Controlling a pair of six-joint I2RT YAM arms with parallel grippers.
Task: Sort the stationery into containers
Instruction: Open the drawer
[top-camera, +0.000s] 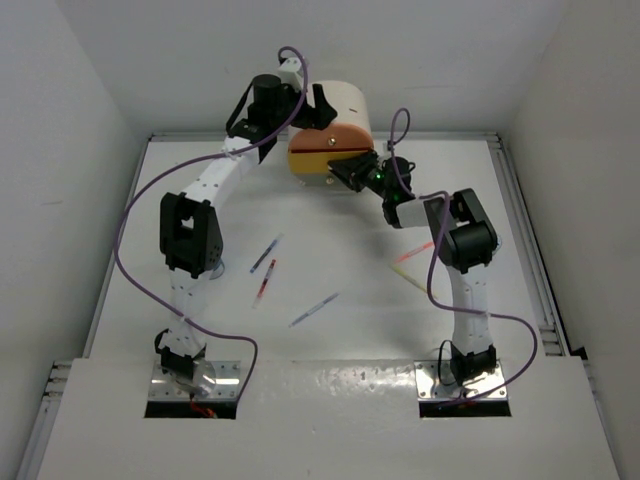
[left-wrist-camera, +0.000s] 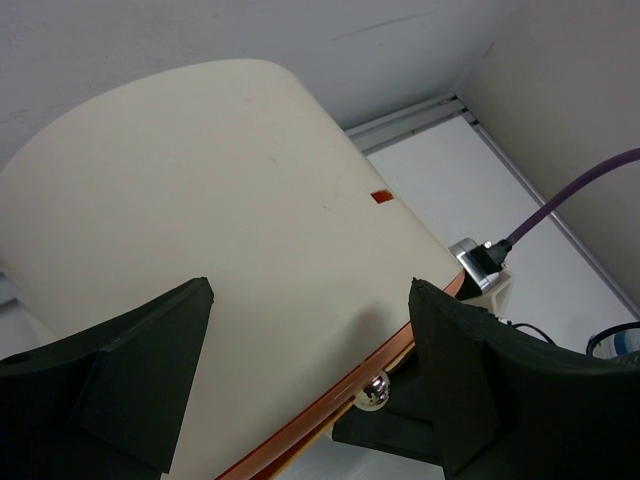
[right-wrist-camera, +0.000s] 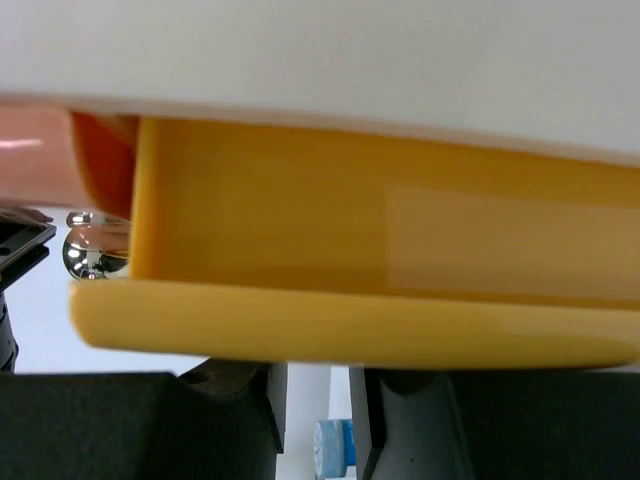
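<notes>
Straddling the arched top of the cream box (left-wrist-camera: 230, 200), the left gripper (left-wrist-camera: 310, 345) is held wide open. Pens (top-camera: 266, 253) are scattered on the table (top-camera: 350, 335). At the yellow drawer (right-wrist-camera: 350, 230), the right gripper (right-wrist-camera: 318, 425) is nearly closed; whether anything is gripped cannot be told.

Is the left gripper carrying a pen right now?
No, the left gripper stands open and empty, its fingers straddling the cream box.
</notes>
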